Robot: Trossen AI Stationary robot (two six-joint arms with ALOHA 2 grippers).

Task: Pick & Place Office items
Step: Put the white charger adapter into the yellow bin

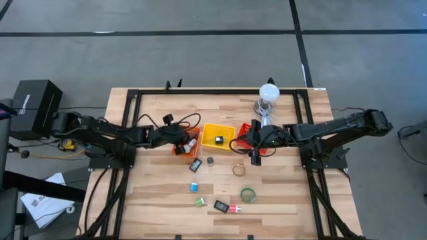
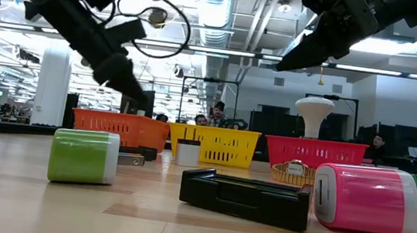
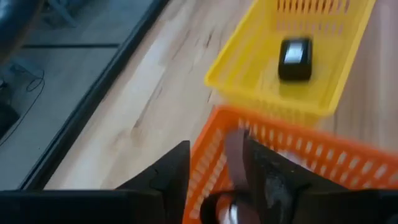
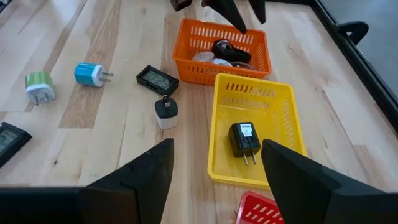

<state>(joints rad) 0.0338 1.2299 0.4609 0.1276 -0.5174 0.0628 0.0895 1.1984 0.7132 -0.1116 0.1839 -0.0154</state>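
My left gripper (image 1: 181, 138) (image 3: 214, 149) hangs open over the orange basket (image 1: 187, 145) (image 4: 221, 53), which holds a dark ring and beige pieces. A narrow brown strip (image 3: 236, 155) stands between its fingers. My right gripper (image 1: 255, 155) (image 4: 216, 146) is open and empty, above the red basket, beside the yellow basket (image 1: 218, 135) (image 4: 255, 134), where a black plug (image 4: 244, 140) lies. On the table lie a black device (image 1: 196, 165), a beige ring (image 1: 239, 170), a blue piece (image 1: 194, 187), a green ring (image 1: 248, 195), a green piece (image 2: 84, 156) and a pink piece (image 2: 367, 199). My left gripper points down into the orange basket from above. The brown strip (image 3: 237, 163) runs close along one finger (image 3: 273, 177); I cannot tell whether the finger touches it.
The red basket (image 1: 248, 139) (image 2: 315, 152) sits under my right arm, to the yellow basket's right. The white lamp (image 1: 267, 100) stands behind it at the far edge. A black frame (image 1: 127, 127) lines the table. People sit in the room beyond.
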